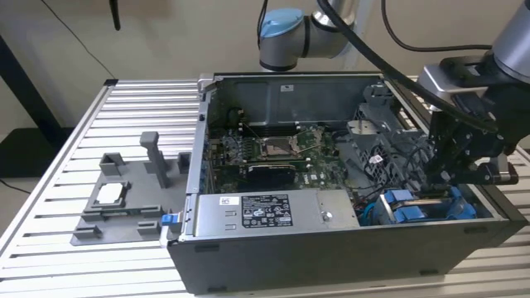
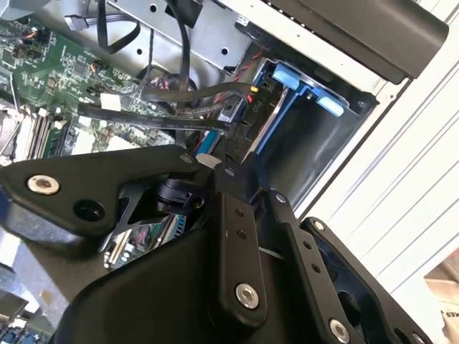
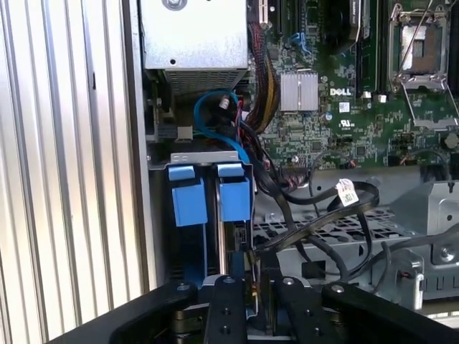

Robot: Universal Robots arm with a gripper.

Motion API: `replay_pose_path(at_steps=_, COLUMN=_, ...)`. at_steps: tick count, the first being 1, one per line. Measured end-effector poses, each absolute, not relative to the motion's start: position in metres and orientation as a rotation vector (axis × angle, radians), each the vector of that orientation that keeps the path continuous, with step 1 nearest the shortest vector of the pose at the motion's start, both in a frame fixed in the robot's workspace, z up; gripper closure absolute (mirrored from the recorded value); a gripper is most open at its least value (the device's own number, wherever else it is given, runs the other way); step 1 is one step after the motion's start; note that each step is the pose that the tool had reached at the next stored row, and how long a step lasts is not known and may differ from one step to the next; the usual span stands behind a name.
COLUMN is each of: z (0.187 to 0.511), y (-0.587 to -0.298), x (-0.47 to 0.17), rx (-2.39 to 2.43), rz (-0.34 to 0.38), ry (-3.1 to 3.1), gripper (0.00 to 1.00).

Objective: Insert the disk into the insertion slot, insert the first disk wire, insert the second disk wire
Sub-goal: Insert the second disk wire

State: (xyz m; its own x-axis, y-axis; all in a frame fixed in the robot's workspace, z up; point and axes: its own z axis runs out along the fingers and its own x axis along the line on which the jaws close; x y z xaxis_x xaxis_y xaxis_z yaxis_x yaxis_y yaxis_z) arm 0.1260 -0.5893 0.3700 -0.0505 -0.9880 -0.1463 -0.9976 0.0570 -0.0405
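The disk (image 1: 414, 208), framed by its blue carrier, stands on edge inside the insertion slot (image 1: 468, 214) at the case's corner on the exterior view's right. Both wrist views show it: blue tabs of the disk (image 3: 233, 197) below the slot's metal lip (image 3: 204, 155), and the disk's silver edge (image 2: 267, 127) against the slot's dark wall (image 2: 323, 143). My gripper (image 1: 443, 180) hangs right over the disk's inner end. The gripper (image 3: 254, 301) (image 2: 229, 166) is shut on a black wire connector (image 2: 252, 107) at the disk's edge, and black cables (image 3: 315, 215) trail from there toward the motherboard.
A grey power supply box (image 1: 257, 214) fills the case's front. The motherboard (image 1: 273, 149) lies behind it. A grey plastic fixture with posts (image 1: 124, 198) stands on the slatted table (image 1: 141, 99) at the exterior view's left. A drive cage and loose cables (image 1: 389, 143) crowd the gripper.
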Motion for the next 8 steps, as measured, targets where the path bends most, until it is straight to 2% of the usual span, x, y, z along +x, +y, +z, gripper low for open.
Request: replay_pose_path(at_steps=8, z=0.3728, y=-0.5893, x=0.126, rx=-2.067, rz=0.108, ry=2.182, gripper=0.76)
